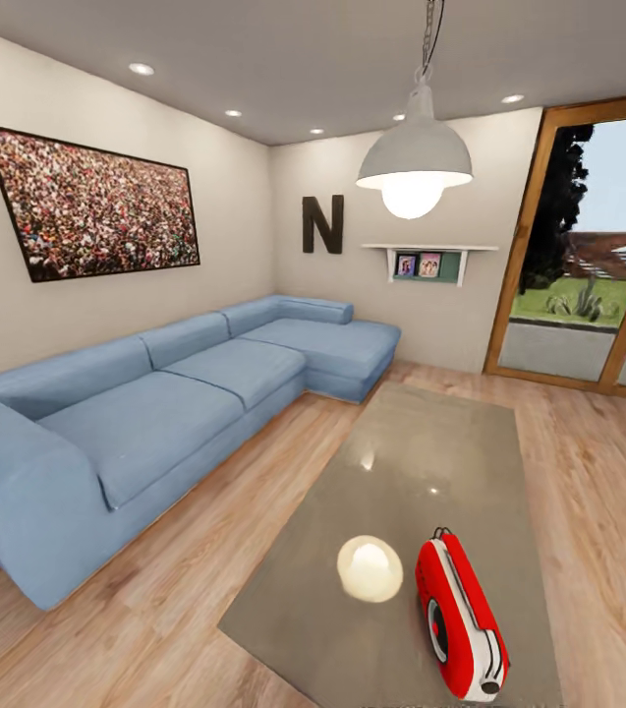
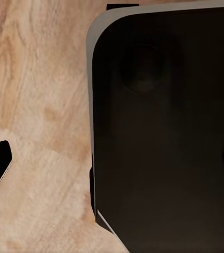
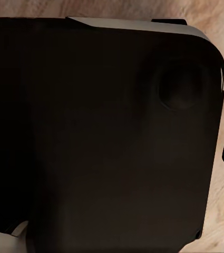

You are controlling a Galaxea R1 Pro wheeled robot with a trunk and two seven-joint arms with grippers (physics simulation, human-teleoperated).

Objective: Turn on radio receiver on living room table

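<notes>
Both wrist views look down on a dark rounded panel (image 2: 164, 137) over wood floor (image 2: 38, 105); whether either gripper is open or closed I cannot tell. The radio (image 1: 458, 615) stands upright near the tabletop's (image 1: 421, 462) near right corner, beside the lamp's reflection. It is unreached and untouched: approaching and switching it on remain.

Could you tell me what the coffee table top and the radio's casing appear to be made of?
The table top looks like glossy grey glass or polished stone: it mirrors the pendant lamp. The radio receiver looks like smooth red plastic with a white panel, showing soft highlights.
</notes>
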